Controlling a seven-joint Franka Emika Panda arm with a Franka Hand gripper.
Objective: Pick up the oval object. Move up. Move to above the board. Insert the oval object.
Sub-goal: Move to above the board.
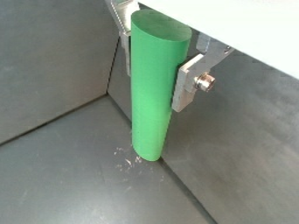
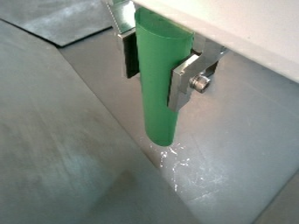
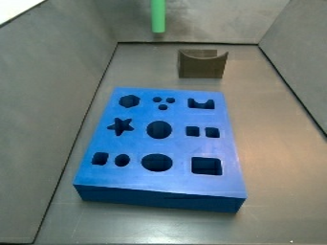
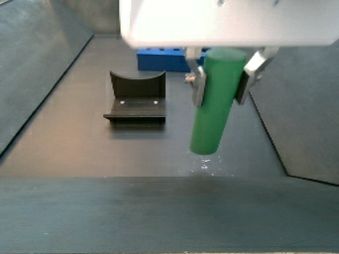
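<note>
The board point(image 3: 160, 144) lies flat on the grey floor point(image 3: 274, 191), its cutouts empty. Beyond it, near the back wall, stands the fixture point(image 3: 201, 63), well apart from the board. The gripper point(image 4: 220, 81) hangs over bare floor, clenched on the peg point(image 4: 212, 104): its silver fingers point(image 1: 190, 80) press the peg's upper part from both sides. The peg hangs upright, its lower end well above the scratched floor in both wrist views point(image 2: 160, 83). In a side view only its lower end shows, at the top of the picture, left of the fixture.
</note>
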